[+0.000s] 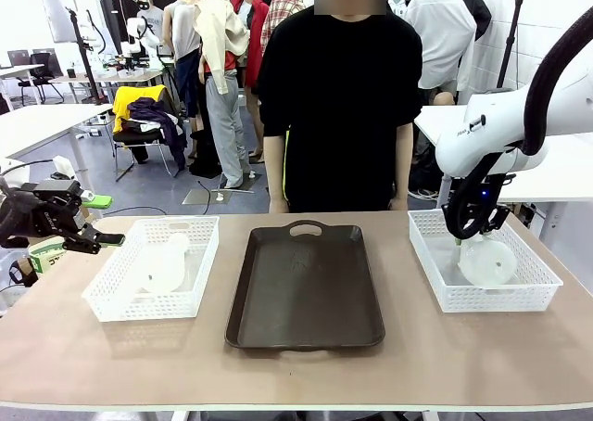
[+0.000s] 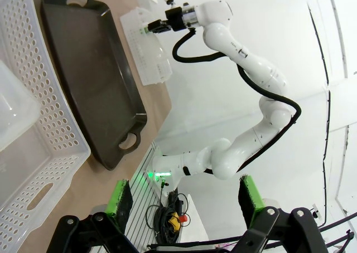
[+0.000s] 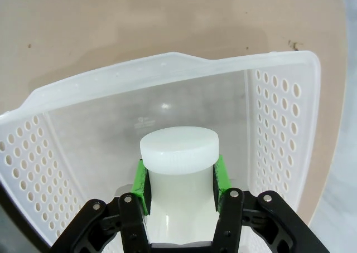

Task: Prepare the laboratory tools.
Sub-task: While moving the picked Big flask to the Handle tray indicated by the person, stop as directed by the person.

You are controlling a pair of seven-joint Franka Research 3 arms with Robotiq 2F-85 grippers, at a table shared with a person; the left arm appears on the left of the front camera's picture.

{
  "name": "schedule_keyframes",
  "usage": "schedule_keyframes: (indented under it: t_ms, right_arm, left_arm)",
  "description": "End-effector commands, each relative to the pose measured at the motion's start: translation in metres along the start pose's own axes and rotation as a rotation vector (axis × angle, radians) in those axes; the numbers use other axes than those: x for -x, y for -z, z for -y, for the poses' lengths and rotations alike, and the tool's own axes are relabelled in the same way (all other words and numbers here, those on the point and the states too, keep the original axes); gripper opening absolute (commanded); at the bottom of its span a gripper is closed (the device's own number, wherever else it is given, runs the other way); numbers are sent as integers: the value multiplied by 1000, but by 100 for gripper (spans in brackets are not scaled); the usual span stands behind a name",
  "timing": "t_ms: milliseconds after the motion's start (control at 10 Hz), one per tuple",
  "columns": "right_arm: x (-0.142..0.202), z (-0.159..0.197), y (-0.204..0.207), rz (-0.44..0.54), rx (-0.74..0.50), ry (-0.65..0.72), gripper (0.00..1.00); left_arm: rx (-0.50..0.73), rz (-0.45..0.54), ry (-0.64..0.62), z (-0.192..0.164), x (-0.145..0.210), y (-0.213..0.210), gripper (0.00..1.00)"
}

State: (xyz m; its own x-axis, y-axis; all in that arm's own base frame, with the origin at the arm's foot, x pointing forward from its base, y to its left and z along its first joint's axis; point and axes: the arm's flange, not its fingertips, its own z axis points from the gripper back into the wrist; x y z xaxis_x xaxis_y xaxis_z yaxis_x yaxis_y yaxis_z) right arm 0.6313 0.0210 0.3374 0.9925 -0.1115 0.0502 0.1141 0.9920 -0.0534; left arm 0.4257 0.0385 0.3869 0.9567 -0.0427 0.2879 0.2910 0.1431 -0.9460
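On the beige table (image 1: pixel 482 356), my right gripper (image 3: pixel 179 178) is clamped on the neck of the conical flask (image 3: pixel 178 146) inside the right basket (image 1: pixel 491 299). I'd lift straight up until the base clears the wall. Left gripper (image 2: pixel 184 200) hangs released; the second flask (image 1: pixel 167 263) lies in the left basket (image 1: pixel 148 312).

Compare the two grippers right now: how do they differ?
The left gripper is open and empty; the right gripper is shut on a flask. The left hangs beside the left basket, outside it; the right reaches into the right basket. Both are black with green pads.
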Motion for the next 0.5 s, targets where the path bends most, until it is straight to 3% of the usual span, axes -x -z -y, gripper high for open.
schedule_keyframes:
  t_ms: [0, 400]
  right_arm:
    - [0, 3, -17, -6, -20, 7, 0]
    - [2, 3, -28, -16, -17, 3, 0]
  left_arm:
    - [-12, -5, 3, 1, 0, -1, 100]
    - [-12, -5, 3, 1, 0, -1, 100]
